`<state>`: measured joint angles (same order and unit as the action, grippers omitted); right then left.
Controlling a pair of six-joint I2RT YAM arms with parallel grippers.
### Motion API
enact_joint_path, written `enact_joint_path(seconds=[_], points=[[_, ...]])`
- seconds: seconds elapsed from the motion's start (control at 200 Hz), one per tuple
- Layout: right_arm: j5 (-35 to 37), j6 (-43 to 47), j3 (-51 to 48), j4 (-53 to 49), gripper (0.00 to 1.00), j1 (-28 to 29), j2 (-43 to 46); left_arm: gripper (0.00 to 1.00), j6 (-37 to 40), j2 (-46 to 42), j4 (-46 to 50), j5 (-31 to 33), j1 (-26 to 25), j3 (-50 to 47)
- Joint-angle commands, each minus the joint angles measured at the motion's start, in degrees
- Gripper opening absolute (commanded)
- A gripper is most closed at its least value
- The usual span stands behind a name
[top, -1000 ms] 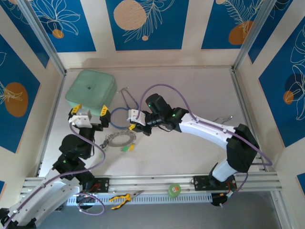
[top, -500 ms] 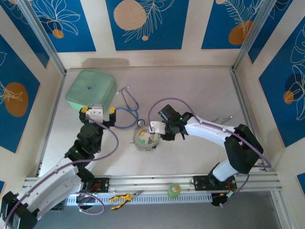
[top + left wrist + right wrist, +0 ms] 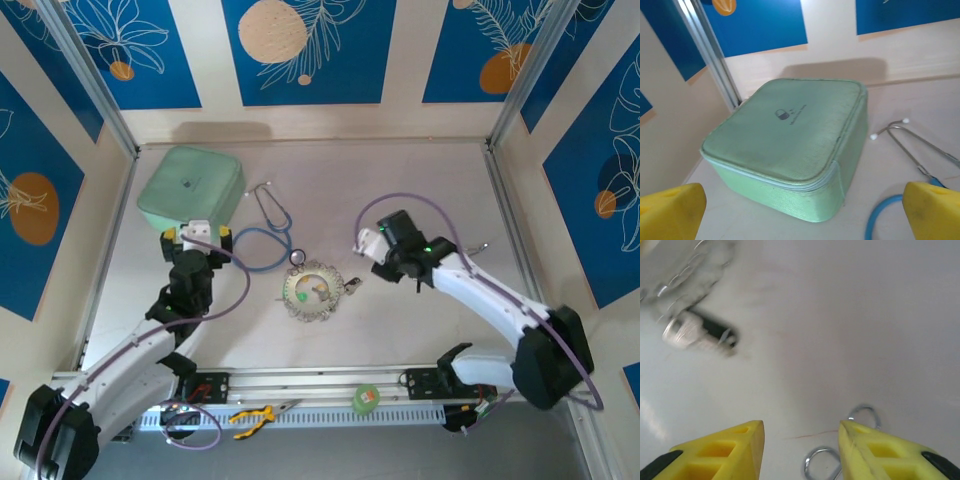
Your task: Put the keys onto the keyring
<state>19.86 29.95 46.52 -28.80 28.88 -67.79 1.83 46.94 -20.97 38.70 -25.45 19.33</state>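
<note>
The keyring [image 3: 313, 290] lies flat on the table, a silver ring hung round with small metal loops, green and yellow tags inside it. One key with a black tag [image 3: 352, 285] lies at its right edge; the right wrist view shows this key [image 3: 700, 333] blurred at upper left. My right gripper [image 3: 368, 245] hovers up and right of the ring, open [image 3: 800, 427], nothing between its yellow fingers [image 3: 720, 450]. The two finger loops of a scissors-like metal tool lie on the table by its right finger. My left gripper [image 3: 197, 236] is open [image 3: 802, 200], facing the green case [image 3: 790, 145].
A blue stethoscope [image 3: 268, 235] lies between the green case [image 3: 192, 187] and the keyring, its tube [image 3: 880, 220] near my left finger. Yellow-handled pliers [image 3: 255, 413] and a green tape roll [image 3: 366, 397] rest on the front rail. A scissors-like metal tool lies at right.
My right gripper let go of the keyring, which now lies flat on the table, and drew back to the right. My left gripper moved right, then edged slightly back left.
</note>
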Motion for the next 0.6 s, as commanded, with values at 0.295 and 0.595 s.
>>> enact_joint_path(seconds=[0.295, 0.595], points=[[-19.7, -26.7, -27.2, 67.9, 0.46, -23.1, -4.8, 1.0, 0.3, 14.2, -20.8, -5.2, 8.8, -7.2], [-27.1, -34.4, -28.1, 87.8, 0.45, -31.1, -20.4, 1.0, 4.9, 33.1, -43.4, -17.9, 12.8, -7.4]])
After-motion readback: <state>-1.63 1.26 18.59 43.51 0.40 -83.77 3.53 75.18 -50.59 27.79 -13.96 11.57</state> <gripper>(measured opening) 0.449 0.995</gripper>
